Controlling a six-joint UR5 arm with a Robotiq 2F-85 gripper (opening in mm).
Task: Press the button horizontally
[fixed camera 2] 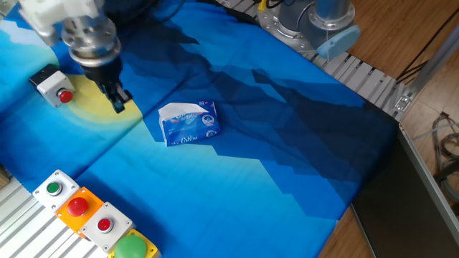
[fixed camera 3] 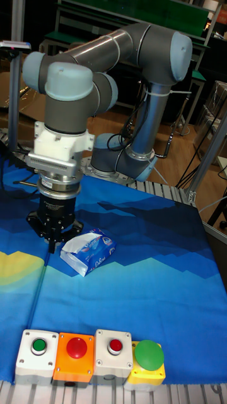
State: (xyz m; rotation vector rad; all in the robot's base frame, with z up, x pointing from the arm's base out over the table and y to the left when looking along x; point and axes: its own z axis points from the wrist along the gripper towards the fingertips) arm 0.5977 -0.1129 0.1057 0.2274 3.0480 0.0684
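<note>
A table draped in a blue cloth with a yellow patch; on it the button at far left; a tissue pack near the middle; four boxed push-buttons in a row along the front edge.

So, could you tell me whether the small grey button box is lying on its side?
Yes: the button faces sideways from its grey box on the cloth; the gripper hangs beside it.

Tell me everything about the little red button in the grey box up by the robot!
The button is small, round and red, poking sideways out of a light-grey box with a black back part. It lies on the yellow patch of the blue cloth, near the far left edge. Nothing touches it; the hand hovers to its right, apart from it.
</note>
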